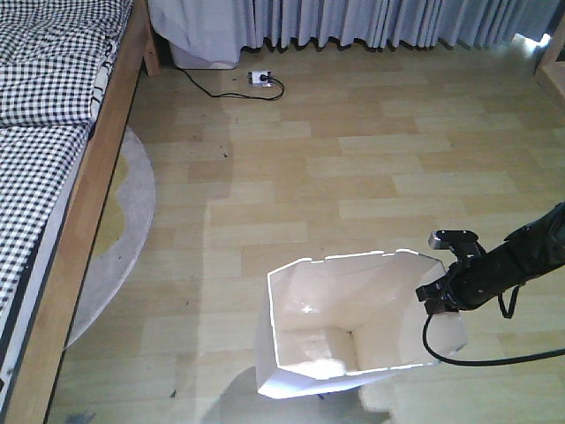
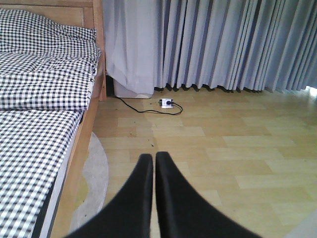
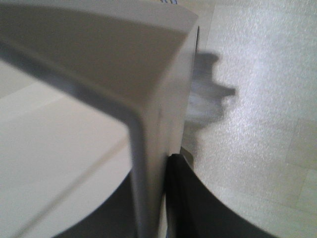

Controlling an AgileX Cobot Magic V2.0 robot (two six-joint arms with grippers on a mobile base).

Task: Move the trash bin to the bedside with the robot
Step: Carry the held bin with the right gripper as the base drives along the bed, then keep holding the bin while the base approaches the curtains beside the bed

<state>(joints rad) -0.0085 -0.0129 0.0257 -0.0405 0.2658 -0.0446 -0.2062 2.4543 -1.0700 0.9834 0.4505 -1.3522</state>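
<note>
The white trash bin (image 1: 353, 327) is held above the wooden floor at the bottom centre of the front view, open and empty. My right gripper (image 1: 439, 296) on its black arm is shut on the bin's right rim. In the right wrist view the bin wall (image 3: 148, 129) sits clamped in my right gripper (image 3: 161, 171), one finger inside and one outside. The bed (image 1: 53, 132) with checked bedding and a wooden frame runs along the left, apart from the bin; it also shows in the left wrist view (image 2: 44, 109). My left gripper (image 2: 154, 159) is shut and empty, held above the floor.
A round grey rug (image 1: 119, 230) lies partly under the bed frame. A power strip (image 1: 259, 79) with a black cable lies near the grey curtains (image 1: 371, 22) at the back. A wooden furniture edge (image 1: 552, 62) stands at the far right.
</note>
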